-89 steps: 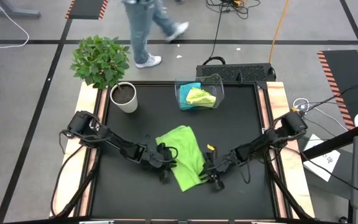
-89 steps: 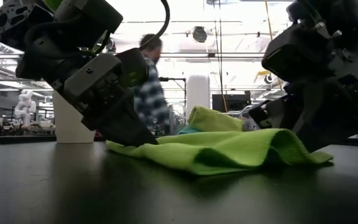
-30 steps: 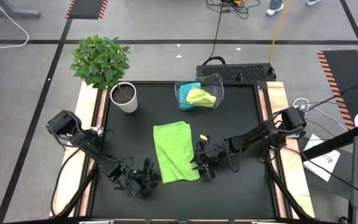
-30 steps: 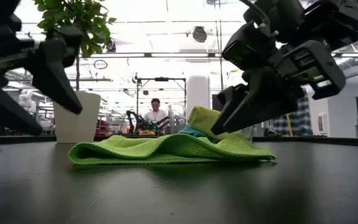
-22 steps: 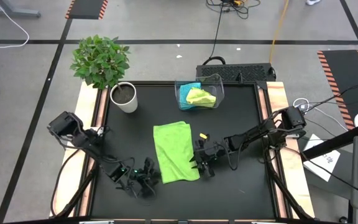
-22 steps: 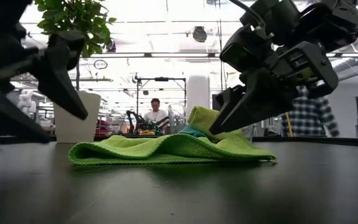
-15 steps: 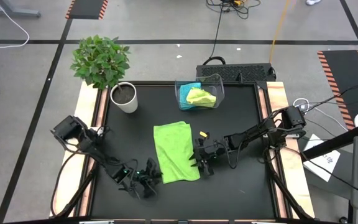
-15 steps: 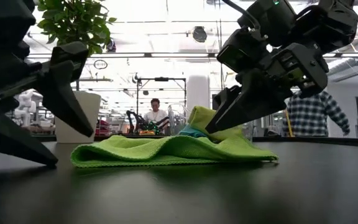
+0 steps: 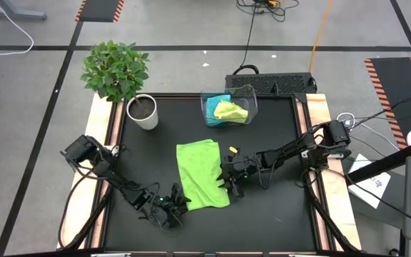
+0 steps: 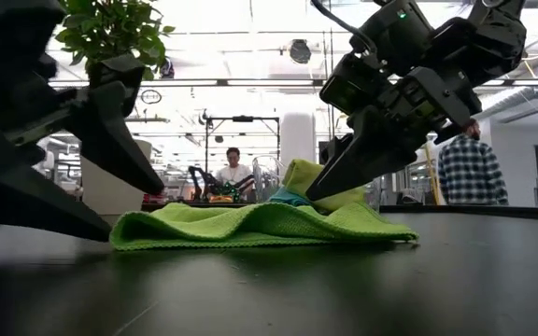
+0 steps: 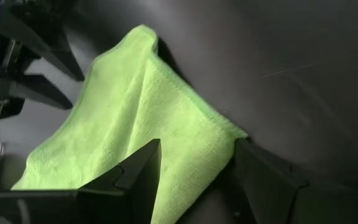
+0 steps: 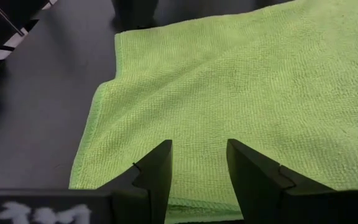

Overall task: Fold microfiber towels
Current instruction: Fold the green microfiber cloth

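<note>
Now the green towel (image 9: 202,173) lies folded once near the table's (image 9: 277,214) middle, long axis running twelve to six. The left gripper (image 9: 171,207), released wide, sits at the towel's seven-o'clock corner, fingers (image 11: 140,173) straddling that corner. The right gripper (image 9: 231,178) hovers at three o'clock over the long edge, parted and holding nothing. Probably the left is nearer for the next fold. Two more towels (image 9: 227,111) wait in the bin (image 9: 249,93) at twelve.
</note>
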Robot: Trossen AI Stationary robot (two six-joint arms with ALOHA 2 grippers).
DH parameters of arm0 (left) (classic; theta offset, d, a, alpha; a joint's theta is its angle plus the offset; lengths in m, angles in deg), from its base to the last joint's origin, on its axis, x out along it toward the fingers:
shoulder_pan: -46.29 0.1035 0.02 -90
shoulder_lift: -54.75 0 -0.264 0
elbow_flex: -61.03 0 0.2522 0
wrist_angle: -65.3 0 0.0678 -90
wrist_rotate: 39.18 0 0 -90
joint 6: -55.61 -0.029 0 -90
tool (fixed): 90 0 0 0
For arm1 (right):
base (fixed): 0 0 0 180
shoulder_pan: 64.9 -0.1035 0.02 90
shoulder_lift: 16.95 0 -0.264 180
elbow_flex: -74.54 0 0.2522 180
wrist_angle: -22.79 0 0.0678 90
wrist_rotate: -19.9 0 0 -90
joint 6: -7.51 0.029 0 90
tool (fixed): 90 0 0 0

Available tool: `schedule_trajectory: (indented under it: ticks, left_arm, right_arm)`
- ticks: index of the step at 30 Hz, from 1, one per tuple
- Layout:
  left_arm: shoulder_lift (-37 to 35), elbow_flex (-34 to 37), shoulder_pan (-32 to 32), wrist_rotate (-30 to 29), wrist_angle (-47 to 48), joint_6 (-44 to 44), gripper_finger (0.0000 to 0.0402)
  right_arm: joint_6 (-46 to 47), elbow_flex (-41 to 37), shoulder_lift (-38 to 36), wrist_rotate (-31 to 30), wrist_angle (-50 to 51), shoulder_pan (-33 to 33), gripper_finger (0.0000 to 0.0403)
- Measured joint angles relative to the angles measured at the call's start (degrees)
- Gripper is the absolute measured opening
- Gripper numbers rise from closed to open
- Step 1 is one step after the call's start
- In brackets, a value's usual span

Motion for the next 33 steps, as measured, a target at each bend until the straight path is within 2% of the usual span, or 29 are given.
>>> schedule_trajectory:
  ticks: [5,9,12,18,19,23,28,33]
  left_arm:
    - [0.0,0.0,2.0,1.3,2.0,2.4,0.0202]
    - [0.0,0.0,3.3,4.7,2.1,2.5,0.0174]
    - [0.0,0.0,3.6,5.7,2.2,2.6,0.0135]
    - [0.0,0.0,3.7,7.1,1.8,1.2,0.002]
    - [0.0,0.0,3.7,7.1,1.8,1.2,0.0011]
    - [-0.9,0.2,3.7,7.0,1.5,0.8,0.0013]
    - [-4.7,0.3,3.8,6.4,2.2,1.1,0.0006]
    - [-7.8,0.3,4.7,5.9,2.2,2.0,0.0005]
  right_arm:
    - [0.0,0.0,0.0,0.0,0.0,0.0,0.0146]
    - [0.0,0.0,0.0,0.0,0.0,0.0,0.0146]
    - [0.0,0.0,0.0,0.0,0.0,0.0,0.0146]
    - [-0.1,0.0,0.0,0.0,0.0,-0.1,0.0146]
    - [-0.1,0.0,0.0,0.0,0.0,-0.1,0.0146]
    - [-1.1,0.0,0.0,0.8,0.0,-0.1,0.0146]
    - [-4.1,0.0,0.0,7.4,-0.1,-0.5,0.0146]
    - [-10.2,0.0,0.0,6.1,-1.3,-3.2,0.0146]
